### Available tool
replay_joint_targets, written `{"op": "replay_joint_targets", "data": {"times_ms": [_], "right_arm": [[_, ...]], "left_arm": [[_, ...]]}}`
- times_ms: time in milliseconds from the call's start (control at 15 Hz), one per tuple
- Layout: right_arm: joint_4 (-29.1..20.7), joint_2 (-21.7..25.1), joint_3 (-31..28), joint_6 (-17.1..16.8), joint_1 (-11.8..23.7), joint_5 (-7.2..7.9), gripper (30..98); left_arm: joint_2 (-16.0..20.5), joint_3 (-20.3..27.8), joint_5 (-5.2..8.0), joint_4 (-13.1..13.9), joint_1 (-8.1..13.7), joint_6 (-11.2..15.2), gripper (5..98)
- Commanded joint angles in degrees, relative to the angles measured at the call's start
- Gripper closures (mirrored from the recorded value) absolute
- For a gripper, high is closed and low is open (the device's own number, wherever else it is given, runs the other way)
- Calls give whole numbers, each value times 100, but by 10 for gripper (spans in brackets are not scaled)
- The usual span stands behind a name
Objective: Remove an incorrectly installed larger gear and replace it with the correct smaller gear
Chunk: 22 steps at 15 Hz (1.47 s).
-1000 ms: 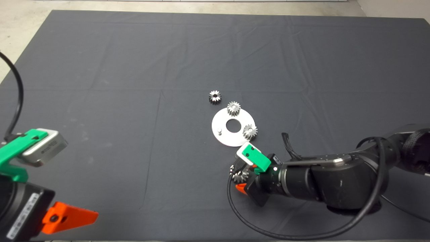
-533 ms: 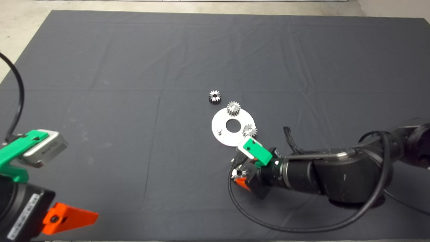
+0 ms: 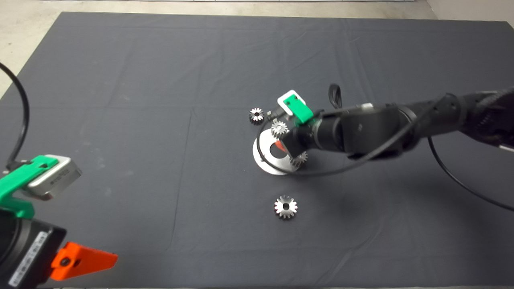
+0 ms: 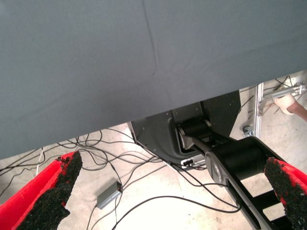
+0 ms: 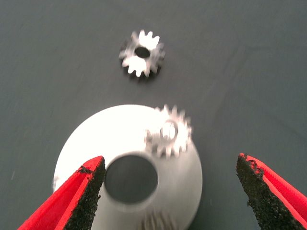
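My right gripper [image 5: 170, 191] hovers, fingers spread and empty, above the round silver plate [image 3: 265, 162]. The small dark-grey steel gear [image 3: 256, 115] lies just beyond its far-left rim; the wide bright silver gear [image 3: 285, 207] rests discarded nearer me.

Robot lab: dark mat [image 3: 120, 80], floor cables [image 4: 144, 191]
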<state>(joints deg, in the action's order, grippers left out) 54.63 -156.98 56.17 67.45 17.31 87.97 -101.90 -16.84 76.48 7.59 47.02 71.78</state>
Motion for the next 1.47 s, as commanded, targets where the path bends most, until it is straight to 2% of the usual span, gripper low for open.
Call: {"op": "replay_joint_targets", "data": {"times_ms": [0, 67, 200, 400, 533, 600, 667, 800, 933, 1267, 1333, 1400], "right_arm": [[13, -531, 847, 295, 246, -110, 558], [-9, -671, 1084, 295, 277, -205, 558], [-66, -839, 1526, 313, 282, -289, 511], [-383, -1068, 2239, 305, 282, -799, 512], [-465, -1094, 2462, 313, 279, -1037, 460], [-524, -1112, 2478, 313, 273, -1150, 460], [-584, -1129, 2503, 313, 273, -1203, 460], [-664, -1138, 2505, 425, 273, -1265, 407], [-676, -1142, 2512, 550, 264, -1326, 407], [-690, -1147, 2652, 541, 247, -1344, 341], [-690, -1147, 2661, 524, 247, -1357, 310], [-681, -1147, 2670, 506, 238, -1405, 306]], "left_arm": [[-10, 68, 7, 102, -35, 29, 60], [-14, 68, 7, 102, -35, 29, 60], [-19, 68, -2, 102, -44, 21, 60], [-19, 68, -11, 102, -106, 29, 60], [-19, 68, -15, 102, -123, 29, 60], [-19, 68, -19, 102, -123, 29, 60], [-19, 68, -19, 102, -132, 29, 60], [-26, 68, -28, 102, -204, 29, 60], [-19, 68, -85, 102, -228, 20, 60], [-19, 68, -90, 102, -228, 20, 60], [-19, 68, -90, 102, -228, 20, 60], [-19, 68, -90, 102, -228, 20, 60]]}}
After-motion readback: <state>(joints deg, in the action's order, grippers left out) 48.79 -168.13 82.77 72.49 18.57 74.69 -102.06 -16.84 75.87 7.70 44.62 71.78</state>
